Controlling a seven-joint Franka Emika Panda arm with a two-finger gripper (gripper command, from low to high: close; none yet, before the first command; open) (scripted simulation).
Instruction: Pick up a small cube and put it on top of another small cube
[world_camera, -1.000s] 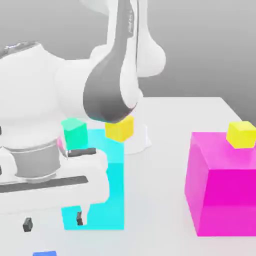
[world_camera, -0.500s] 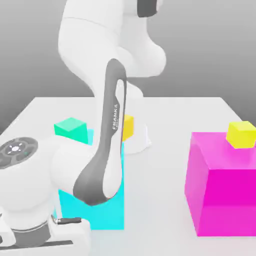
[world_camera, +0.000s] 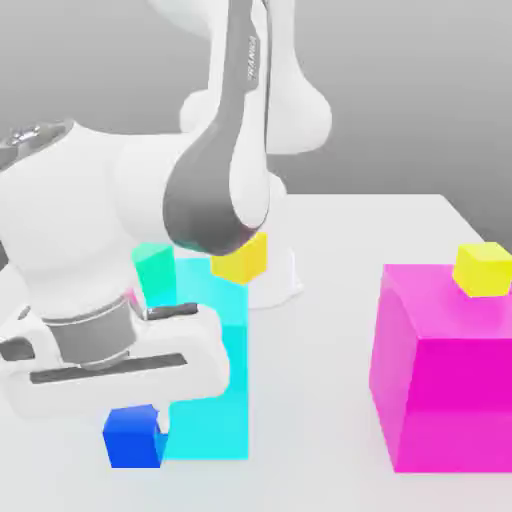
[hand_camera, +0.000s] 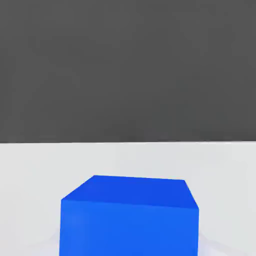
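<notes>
Gripper clamped on blue cube

Gripper (world_camera: 135, 440) holds one small blue cube (world_camera: 133, 437), off the table (world_camera: 330, 400), just beside the cyan block's (world_camera: 210, 380) front corner. On that block: one green cube (world_camera: 153, 266), one yellow cube (world_camera: 240, 258). Second yellow cube (world_camera: 483, 269) tops one magenta block (world_camera: 445, 390), well apart.

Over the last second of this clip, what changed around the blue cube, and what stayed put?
The hand dipped low, closed on the small blue cube and has come back up with it, so the cube now hangs in front of the cyan block. Unchanged: the green cube, the yellow cube behind the arm, and the other yellow cube on the magenta block.
</notes>
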